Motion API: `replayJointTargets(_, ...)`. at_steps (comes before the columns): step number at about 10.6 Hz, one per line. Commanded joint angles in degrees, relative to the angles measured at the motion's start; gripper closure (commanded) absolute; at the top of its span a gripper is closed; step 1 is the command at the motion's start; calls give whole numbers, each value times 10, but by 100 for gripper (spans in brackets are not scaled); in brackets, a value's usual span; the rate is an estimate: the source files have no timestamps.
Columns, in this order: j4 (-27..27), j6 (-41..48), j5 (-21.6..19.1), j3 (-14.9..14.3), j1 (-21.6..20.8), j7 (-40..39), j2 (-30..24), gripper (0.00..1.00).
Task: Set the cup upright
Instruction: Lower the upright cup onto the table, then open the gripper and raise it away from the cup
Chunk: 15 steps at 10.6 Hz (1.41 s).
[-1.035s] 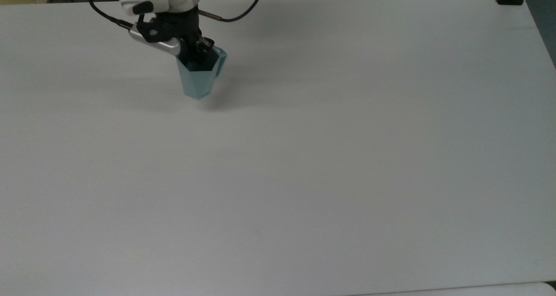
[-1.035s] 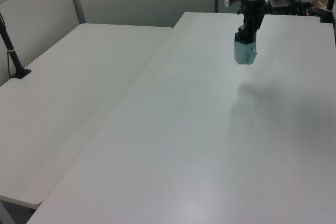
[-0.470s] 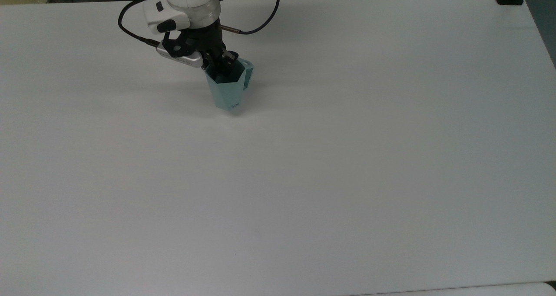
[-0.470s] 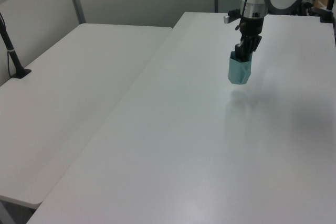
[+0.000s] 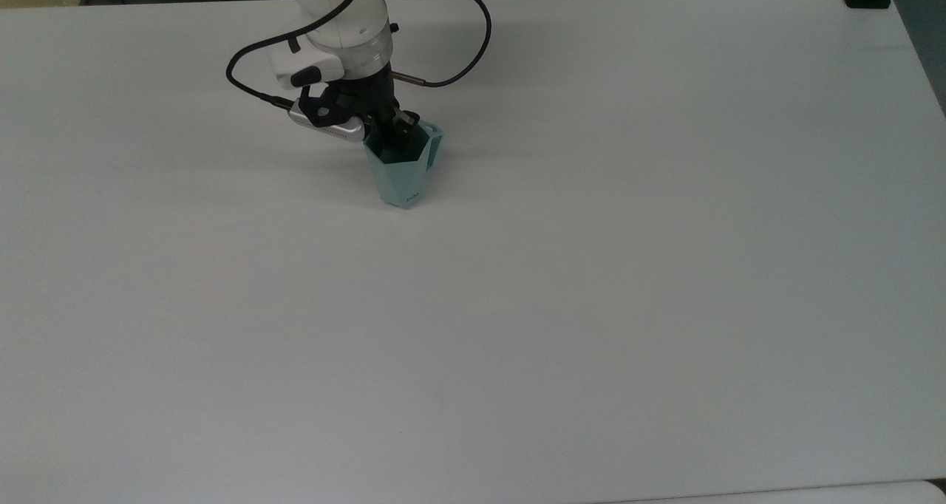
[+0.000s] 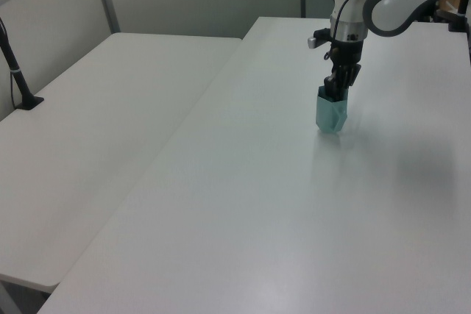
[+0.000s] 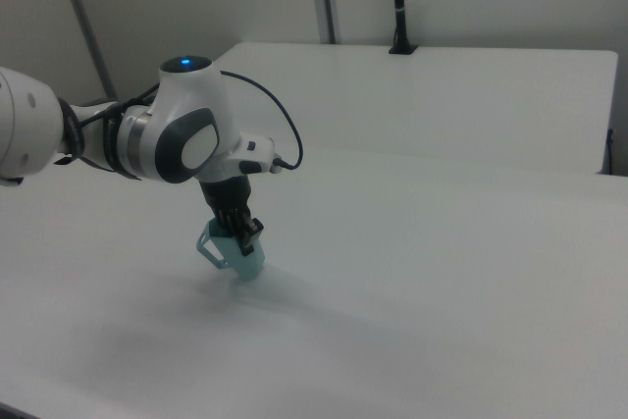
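The pale teal faceted cup point(image 5: 401, 175) point(image 6: 330, 113) point(image 7: 238, 258) is upright with its rim up, its narrow base at or just above the white table point(image 5: 591, 267). My gripper point(image 5: 393, 136) point(image 6: 336, 90) point(image 7: 238, 234) comes down from above and is shut on the cup's rim wall, one finger inside the cup and one outside. In the right view the cup's open loop handle sticks out toward the right view's left.
The white table stretches wide and bare around the cup. A second white table point(image 6: 96, 130) stands alongside on the left view's left. A black post with a clamp point(image 6: 18, 79) is fixed at its far edge. A black cable point(image 5: 473, 38) loops off my wrist.
The gripper has carried the cup toward the top view's right and nearer the camera, and lowered it toward the table. The grip on the rim is unchanged.
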<state>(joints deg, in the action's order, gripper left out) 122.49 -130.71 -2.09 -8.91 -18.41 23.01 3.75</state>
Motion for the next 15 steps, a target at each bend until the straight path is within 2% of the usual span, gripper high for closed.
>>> replayJointTargets(1, 2, 14, -14, -1, -3, -8, -10, 43)
replayJointTargets(2, -5, 29, -14, -1, -3, -10, -11, 28)
replayJointTargets(4, -8, 41, -14, -1, 0, -12, -22, 7)
replayJointTargets(5, -20, 52, -13, -1, 0, -12, -27, 0)
replayJointTargets(8, -87, 108, -13, -8, 7, -11, -45, 0)
replayJointTargets(11, -157, 110, -12, -11, 14, -26, -71, 0)
replayJointTargets(12, -166, 117, -2, -13, 28, -32, -79, 0)
replayJointTargets(15, -160, 244, 5, -13, 60, -195, -130, 0)
